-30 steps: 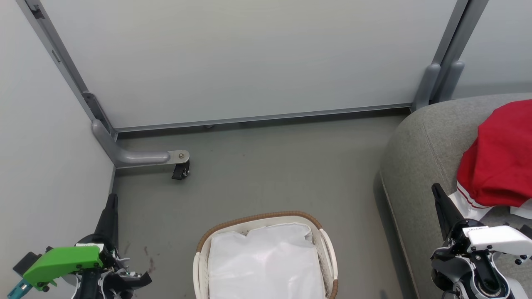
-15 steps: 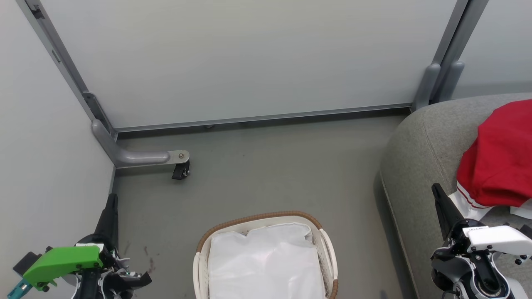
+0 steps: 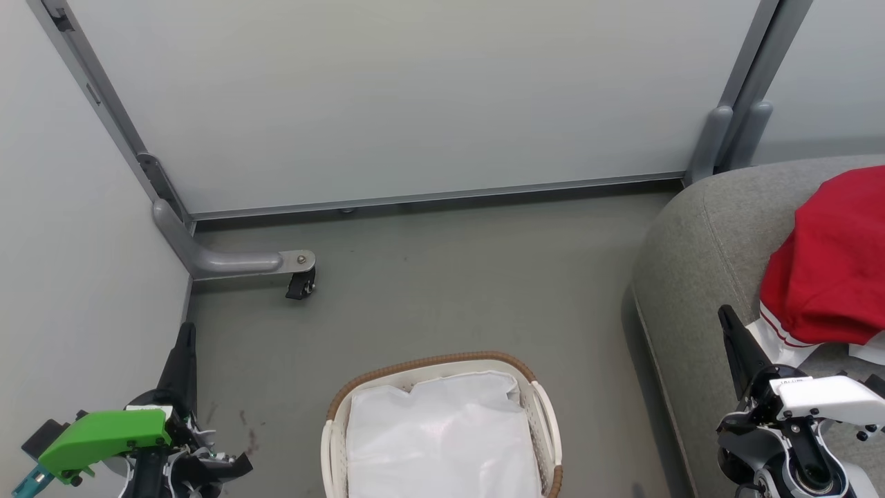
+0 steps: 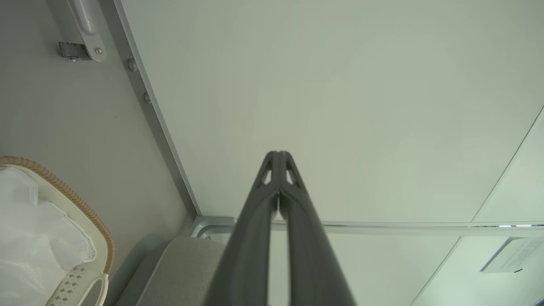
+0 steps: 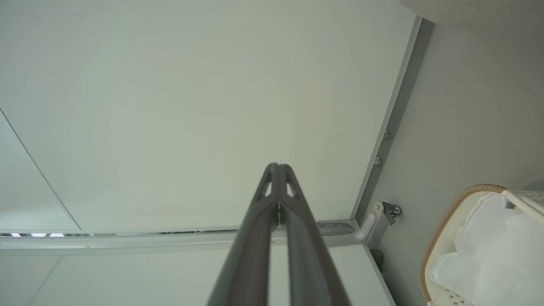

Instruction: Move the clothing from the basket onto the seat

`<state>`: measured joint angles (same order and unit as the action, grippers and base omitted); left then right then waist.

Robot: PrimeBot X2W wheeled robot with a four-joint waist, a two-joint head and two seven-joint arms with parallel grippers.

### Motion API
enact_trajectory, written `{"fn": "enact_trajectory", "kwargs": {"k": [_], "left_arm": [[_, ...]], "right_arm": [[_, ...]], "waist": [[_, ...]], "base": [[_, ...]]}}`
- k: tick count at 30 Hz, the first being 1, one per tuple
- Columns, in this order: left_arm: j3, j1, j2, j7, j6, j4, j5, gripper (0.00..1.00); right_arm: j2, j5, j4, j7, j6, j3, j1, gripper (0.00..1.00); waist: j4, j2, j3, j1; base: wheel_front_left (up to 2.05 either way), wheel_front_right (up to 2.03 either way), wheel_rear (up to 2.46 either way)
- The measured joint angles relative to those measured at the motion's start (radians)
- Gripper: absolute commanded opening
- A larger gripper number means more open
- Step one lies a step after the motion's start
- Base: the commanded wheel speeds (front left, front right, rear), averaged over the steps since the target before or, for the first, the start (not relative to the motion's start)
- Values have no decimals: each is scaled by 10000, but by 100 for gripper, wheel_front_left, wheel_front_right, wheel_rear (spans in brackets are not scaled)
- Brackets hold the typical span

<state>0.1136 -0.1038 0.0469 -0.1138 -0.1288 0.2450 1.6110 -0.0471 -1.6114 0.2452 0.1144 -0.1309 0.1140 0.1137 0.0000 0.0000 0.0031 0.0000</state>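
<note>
Clothing, one red heap, on one seat

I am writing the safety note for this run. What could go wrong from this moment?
1. The clothing lies near the edge of the seat, its white cuff beside the shut right gripper; moving that arm might drag it off.
2. The basket shows just its white liner; grabbing that would be wrong.

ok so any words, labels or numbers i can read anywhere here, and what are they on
No text here can be read.
White sheet, in the left wrist view: printed lines, too small to read.
Label on the right gripper: dark marks, too blurred to read.
</note>
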Motion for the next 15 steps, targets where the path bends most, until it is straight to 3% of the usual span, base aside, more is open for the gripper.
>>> {"fn": "enact_trajectory", "kwargs": {"k": [15], "left_arm": [[0, 0, 0, 0, 0, -4, 2, 0]], "right_arm": [[0, 0, -2, 0, 0, 0, 0, 0]], "waist": [[0, 0, 0, 0]], "base": [[0, 0, 0]]}}
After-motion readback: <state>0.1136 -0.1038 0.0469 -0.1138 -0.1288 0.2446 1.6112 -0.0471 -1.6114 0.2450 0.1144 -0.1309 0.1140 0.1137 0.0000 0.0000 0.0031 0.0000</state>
